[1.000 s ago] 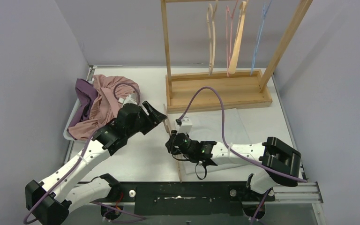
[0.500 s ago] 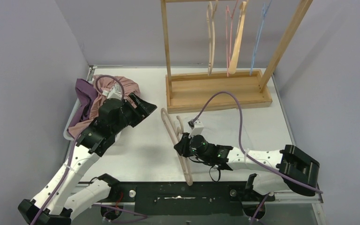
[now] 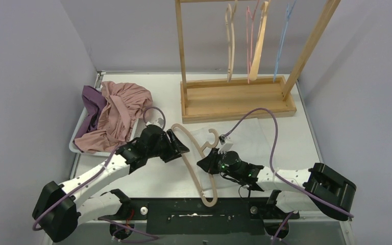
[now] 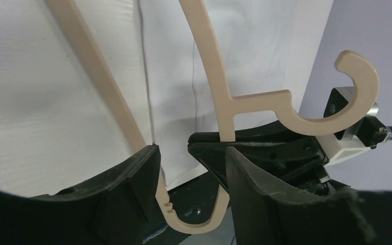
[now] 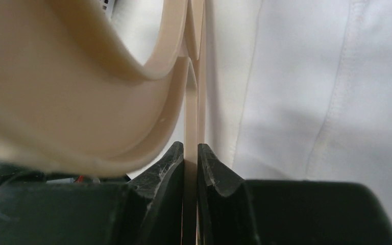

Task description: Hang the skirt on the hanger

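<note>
— Where is the skirt?
— The white skirt (image 3: 258, 139) lies flat on the table (image 3: 153, 176), right of centre in the overhead view, below the wooden rack (image 3: 237, 99). The hanger (image 3: 194, 172) crosses its left edge.
— Is the hanger held?
— The right pincer (image 5: 190, 153) is clenched on its thin bar, near the hook. The left pincer (image 4: 189, 153) is released, its fingers near the hanger's long straight bar. Pink and purple clothes (image 3: 115, 115) fill the tray (image 3: 75, 145) at upper left.
</note>
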Robot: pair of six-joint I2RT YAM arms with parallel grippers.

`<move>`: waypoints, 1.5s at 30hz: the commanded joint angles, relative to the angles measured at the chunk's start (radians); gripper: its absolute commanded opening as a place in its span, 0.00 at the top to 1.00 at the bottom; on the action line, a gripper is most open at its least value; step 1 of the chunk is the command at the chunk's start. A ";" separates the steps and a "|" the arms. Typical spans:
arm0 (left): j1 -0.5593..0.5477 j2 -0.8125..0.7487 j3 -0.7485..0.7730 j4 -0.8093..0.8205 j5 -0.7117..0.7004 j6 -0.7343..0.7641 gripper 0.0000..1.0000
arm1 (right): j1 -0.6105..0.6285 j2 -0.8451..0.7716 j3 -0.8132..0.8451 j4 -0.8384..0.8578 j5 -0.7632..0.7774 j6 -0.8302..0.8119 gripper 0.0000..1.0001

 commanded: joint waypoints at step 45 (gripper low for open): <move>-0.212 0.695 0.670 -0.405 -0.103 0.141 1.00 | 0.039 -0.117 -0.213 0.092 0.293 -0.048 1.00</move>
